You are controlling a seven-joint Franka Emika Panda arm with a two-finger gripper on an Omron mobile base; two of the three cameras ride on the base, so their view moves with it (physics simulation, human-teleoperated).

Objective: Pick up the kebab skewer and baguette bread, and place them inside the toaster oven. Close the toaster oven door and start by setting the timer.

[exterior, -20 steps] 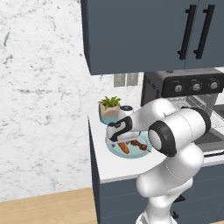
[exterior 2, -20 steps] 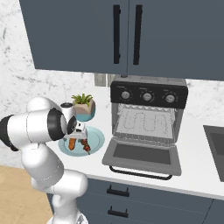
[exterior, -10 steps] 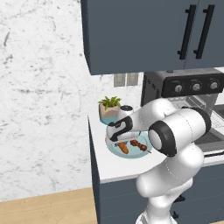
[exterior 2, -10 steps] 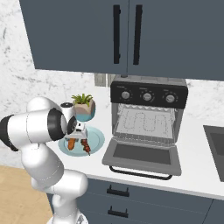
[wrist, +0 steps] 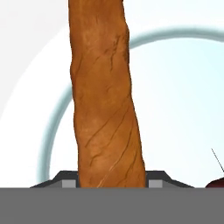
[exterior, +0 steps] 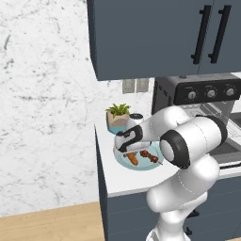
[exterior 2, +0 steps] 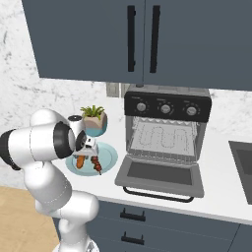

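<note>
- The baguette runs between the two fingers, which look closed on it, just over the plate.
- The plate also holds the skewer.
- The oven stands open, rack bare.

Orange-brown baguette bread on pale blue plate, dark red kebab skewer.
</note>
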